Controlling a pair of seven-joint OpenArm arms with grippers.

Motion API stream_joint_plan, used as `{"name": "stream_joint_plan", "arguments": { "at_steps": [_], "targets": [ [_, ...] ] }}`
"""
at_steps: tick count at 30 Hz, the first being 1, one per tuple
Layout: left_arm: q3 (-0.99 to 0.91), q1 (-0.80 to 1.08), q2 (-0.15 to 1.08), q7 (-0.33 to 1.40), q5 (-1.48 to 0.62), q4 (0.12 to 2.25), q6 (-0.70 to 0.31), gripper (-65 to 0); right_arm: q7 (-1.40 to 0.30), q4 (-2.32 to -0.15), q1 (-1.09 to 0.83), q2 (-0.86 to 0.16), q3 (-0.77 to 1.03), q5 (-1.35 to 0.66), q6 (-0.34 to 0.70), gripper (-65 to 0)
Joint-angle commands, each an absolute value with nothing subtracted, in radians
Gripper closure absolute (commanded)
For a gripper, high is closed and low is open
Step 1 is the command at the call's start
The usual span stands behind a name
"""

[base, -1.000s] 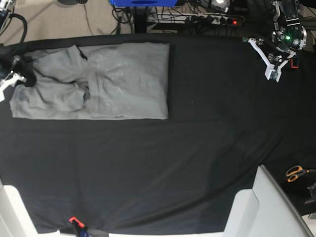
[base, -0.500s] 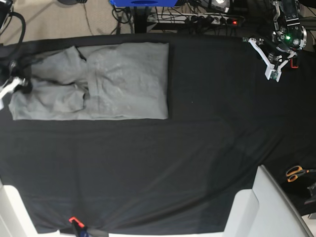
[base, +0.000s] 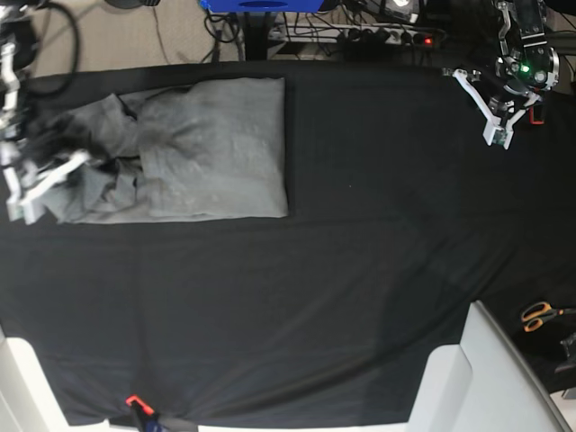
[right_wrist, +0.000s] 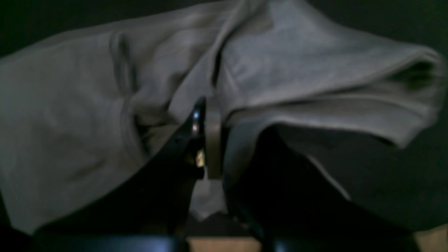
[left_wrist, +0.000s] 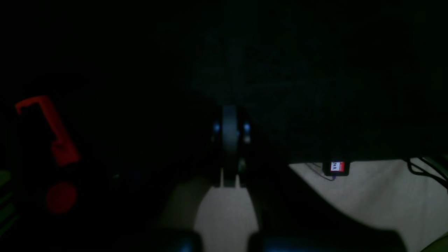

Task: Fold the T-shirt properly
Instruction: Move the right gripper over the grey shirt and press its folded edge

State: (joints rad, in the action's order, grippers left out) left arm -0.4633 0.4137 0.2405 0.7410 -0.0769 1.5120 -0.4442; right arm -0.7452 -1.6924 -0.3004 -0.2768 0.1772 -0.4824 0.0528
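The grey T-shirt (base: 216,153) lies on the left part of the table. Its right half is flat and its left end is bunched up. My right gripper (base: 79,162) is at that bunched end. In the right wrist view it (right_wrist: 206,115) is shut on a fold of the T-shirt (right_wrist: 297,70), which hangs lifted around the fingers. My left gripper (base: 498,137) is at the far right edge of the table, far from the shirt. In the dark left wrist view its fingers (left_wrist: 230,115) are pressed together with nothing between them.
A black cloth sheet (base: 360,270) covers the table. Orange scissors (base: 538,315) lie at the right edge beside a white bin (base: 486,378). A red clamp (base: 135,402) holds the front edge. Another red clamp (left_wrist: 52,133) is near my left gripper. Cables and a power strip (base: 387,36) lie behind.
My right gripper has moved right and toward the front with the shirt's left end, bunching and lifting it. The shirt's right edge now sits farther left. The left arm has not moved.
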Motion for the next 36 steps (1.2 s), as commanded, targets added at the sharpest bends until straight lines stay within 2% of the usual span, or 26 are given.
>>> {"name": "stream_joint_plan", "arguments": {
  "at_steps": [1,10,18,36],
  "targets": [
    [-0.469,0.415,0.255,0.731,-0.077,1.527,-0.441,0.0,-0.728,-1.730,-0.294,-0.272,0.150,-0.449,0.031,-0.5],
    [-0.469,0.415,0.257,0.731,-0.077,1.527,-0.441,0.0,-0.734,-1.856,-0.338,-0.154,-0.134,-0.059,-0.153,-0.5],
    [-0.469,0.415,0.257,0.730,-0.082,1.527,-0.441,0.0,-0.734,-1.816,-0.340,-0.059,-0.366,0.266,-0.298,-0.5],
    [-0.469,0.415,0.255,0.730,-0.084,1.526,-0.441,0.0,-0.725,-1.564,-0.303,0.087,-0.619,0.642,-0.314,-0.3]
  ]
}}
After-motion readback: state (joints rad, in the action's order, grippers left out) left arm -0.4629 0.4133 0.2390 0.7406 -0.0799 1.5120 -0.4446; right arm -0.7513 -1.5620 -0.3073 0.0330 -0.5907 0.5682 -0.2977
